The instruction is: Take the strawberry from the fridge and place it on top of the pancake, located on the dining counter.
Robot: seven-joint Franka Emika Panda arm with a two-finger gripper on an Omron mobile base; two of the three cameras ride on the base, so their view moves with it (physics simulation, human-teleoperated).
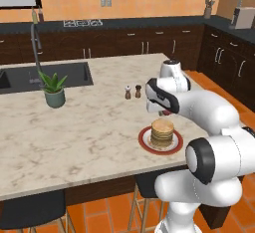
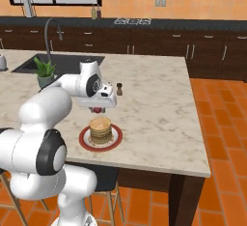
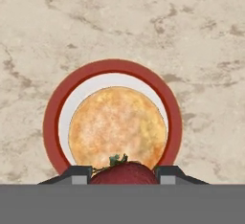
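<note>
Sweeping left to right across the dining counter (image 1: 74, 127), we pass the sink (image 1: 45, 76) and the potted plant (image 1: 54, 89), then the two small shakers (image 1: 132, 92), and arrive at the gripper (image 3: 123, 174) poised above the pancake (image 3: 117, 126) on its red-rimmed plate (image 3: 52, 122). Its jaws are clamped on the strawberry (image 3: 123, 174), held just over the near edge of the stack, not yet touching. The fetch looks done; what seems left is to centre over the pancake, lower, and let the fruit go on top.
</note>
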